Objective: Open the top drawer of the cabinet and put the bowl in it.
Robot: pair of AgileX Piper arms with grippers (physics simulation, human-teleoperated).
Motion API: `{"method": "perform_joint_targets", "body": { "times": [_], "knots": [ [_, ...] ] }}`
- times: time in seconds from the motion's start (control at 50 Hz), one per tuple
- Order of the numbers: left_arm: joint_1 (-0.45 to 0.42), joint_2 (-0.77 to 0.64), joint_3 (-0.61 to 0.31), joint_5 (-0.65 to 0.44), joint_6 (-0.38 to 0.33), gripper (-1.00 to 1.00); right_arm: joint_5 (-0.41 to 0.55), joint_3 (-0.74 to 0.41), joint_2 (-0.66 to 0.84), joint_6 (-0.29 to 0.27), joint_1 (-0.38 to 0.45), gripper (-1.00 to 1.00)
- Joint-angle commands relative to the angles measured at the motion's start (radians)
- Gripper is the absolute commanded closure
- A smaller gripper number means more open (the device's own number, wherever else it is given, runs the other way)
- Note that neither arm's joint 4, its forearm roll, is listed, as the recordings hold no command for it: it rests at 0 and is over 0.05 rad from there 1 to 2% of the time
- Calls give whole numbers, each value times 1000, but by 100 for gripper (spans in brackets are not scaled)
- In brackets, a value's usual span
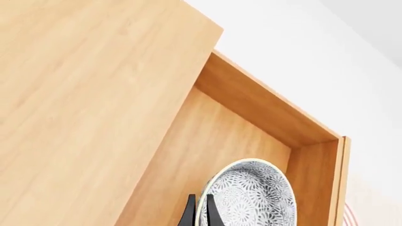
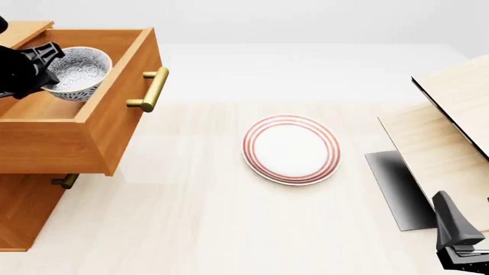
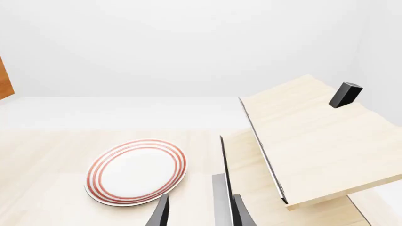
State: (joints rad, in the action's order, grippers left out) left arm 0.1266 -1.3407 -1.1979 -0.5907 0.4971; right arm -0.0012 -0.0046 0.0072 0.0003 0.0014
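Left end effector (image 2: 47,60) pinching the bowl (image 2: 79,73) by its rim above the open top drawer (image 2: 114,114). Best lowered level before release. Right end effector (image 3: 199,213) parted, empty.

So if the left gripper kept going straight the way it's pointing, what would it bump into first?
Probably the top drawer's wooden floor. The left gripper points down into the open drawer, pinching the bowl's rim, so the bowl would likely touch first.

cabinet (image 2: 46,146): showing matt orange-brown wood
handle (image 2: 153,89): gleaming brass
bowl (image 2: 80,71): looking glazed, speckled
plate (image 2: 290,149): shining smooth
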Motion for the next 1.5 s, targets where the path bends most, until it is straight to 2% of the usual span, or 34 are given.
{"method": "perform_joint_targets", "body": {
  "times": [0.02, 0.06, 0.08, 0.46, 0.74, 1.06, 1.5],
  "knots": [
    [2, -2, -20, -5, -15, 100, 0, 0, -1, -1, 0, -100],
    [2, -4, -26, -7, -20, 100, 0, 0, -1, -1, 0, -100],
    [1, 1, -25, -5, -16, -100, 0, 0, -1, -1, 0, -100],
    [-5, -11, -89, -55, -41, -100, 0, 0, -1, 0, 0, -100],
    [3, 19, -99, -95, -61, -100, 0, 0, -1, -1, 0, -100],
    [0, 84, -97, -143, -71, -100, 0, 0, 0, 0, 0, -100],
    [3, 220, -121, -263, -88, -100, 0, 0, -1, -1, 0, -100]
  ]
}}
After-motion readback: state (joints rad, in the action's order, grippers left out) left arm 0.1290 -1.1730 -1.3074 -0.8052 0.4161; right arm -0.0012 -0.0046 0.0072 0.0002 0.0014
